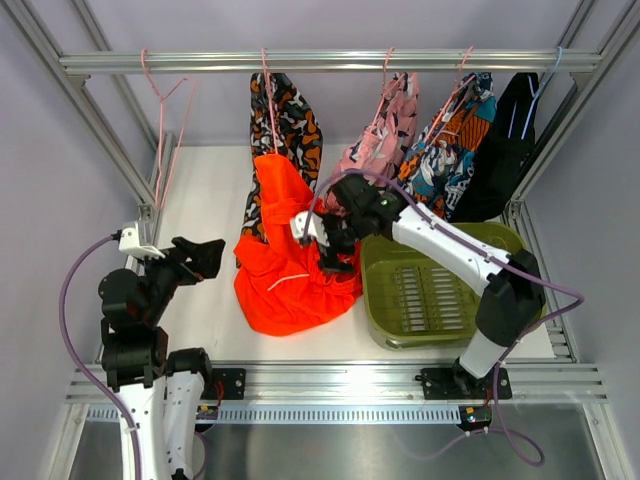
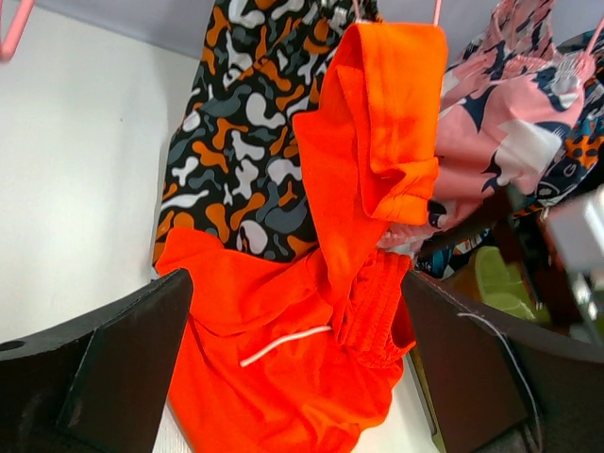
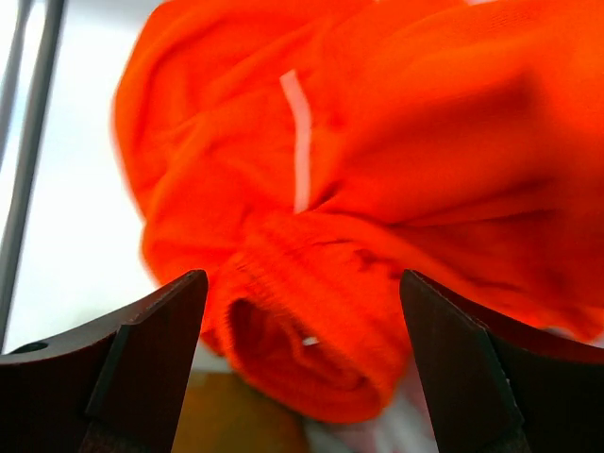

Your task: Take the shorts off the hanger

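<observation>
Currently: orange shorts (image 1: 285, 275), partly off the hanger (image 1: 267, 90).
Item lies heaped at centre of frame on the desk (image 1: 200, 190), with one leg running up toward the rail (image 1: 330, 61) at upper centre. Right gripper (image 3: 300, 278) is spread wide at the ribbed waistband, pinching nothing; left gripper (image 1: 212, 256) is spread, well apart at lower left. Handling, as judged: light, limp, bunches readily, may snag on the hook. Take hold at the thick waistband fold, not the loose leg cloth.

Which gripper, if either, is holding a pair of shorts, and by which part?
Neither. The left gripper stands open, apart; the right gripper gapes open at the bright orange fabric shorts, unclamped.
</observation>
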`<state>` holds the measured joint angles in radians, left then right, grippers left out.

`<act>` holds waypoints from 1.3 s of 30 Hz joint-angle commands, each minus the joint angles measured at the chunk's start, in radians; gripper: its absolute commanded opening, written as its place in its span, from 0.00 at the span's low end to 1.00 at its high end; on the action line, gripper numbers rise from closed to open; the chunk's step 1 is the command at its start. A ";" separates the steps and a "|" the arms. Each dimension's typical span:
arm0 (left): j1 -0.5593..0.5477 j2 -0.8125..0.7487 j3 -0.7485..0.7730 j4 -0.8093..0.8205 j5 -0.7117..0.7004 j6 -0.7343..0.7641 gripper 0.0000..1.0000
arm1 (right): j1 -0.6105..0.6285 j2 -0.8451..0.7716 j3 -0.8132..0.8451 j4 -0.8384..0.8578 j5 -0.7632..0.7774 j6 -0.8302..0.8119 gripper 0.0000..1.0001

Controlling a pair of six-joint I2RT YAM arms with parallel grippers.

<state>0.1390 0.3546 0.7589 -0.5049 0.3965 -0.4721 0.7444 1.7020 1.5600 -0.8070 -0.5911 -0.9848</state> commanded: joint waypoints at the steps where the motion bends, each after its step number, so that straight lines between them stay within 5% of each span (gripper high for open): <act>1: 0.002 -0.011 -0.027 0.016 0.018 -0.023 0.99 | 0.055 -0.070 -0.152 -0.059 0.034 -0.137 0.92; 9: 0.001 0.018 -0.029 0.025 0.028 -0.005 0.99 | 0.211 0.070 -0.196 0.280 0.485 0.231 0.94; 17: 0.002 -0.017 -0.035 -0.003 0.018 -0.002 0.99 | 0.247 0.225 -0.169 0.292 0.695 0.298 0.96; 19: 0.001 -0.025 -0.038 -0.007 0.015 0.001 0.99 | 0.250 0.240 -0.181 0.296 0.730 0.299 0.92; 22: 0.001 -0.032 -0.038 -0.007 0.018 0.003 0.99 | 0.250 0.252 -0.187 0.287 0.732 0.305 0.71; 23: 0.002 -0.032 -0.038 -0.003 0.021 0.004 0.99 | 0.250 0.254 -0.180 0.272 0.725 0.311 0.47; 27: 0.001 -0.026 -0.030 0.009 0.031 0.010 0.99 | 0.250 0.246 -0.131 0.200 0.663 0.347 0.07; 30: 0.002 -0.023 -0.017 0.020 0.044 0.020 0.99 | 0.247 0.196 -0.042 0.070 0.487 0.356 0.00; 34: 0.001 -0.020 0.011 0.048 0.061 0.033 0.99 | 0.213 0.047 0.095 -0.205 0.037 0.230 0.00; 39: 0.002 -0.013 0.060 0.078 0.070 0.039 0.99 | 0.124 -0.080 0.305 -0.290 -0.165 0.221 0.00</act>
<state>0.1390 0.3370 0.7582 -0.5114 0.4263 -0.4507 0.9314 1.7573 1.7302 -0.9798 -0.5106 -0.7174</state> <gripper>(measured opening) 0.987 0.121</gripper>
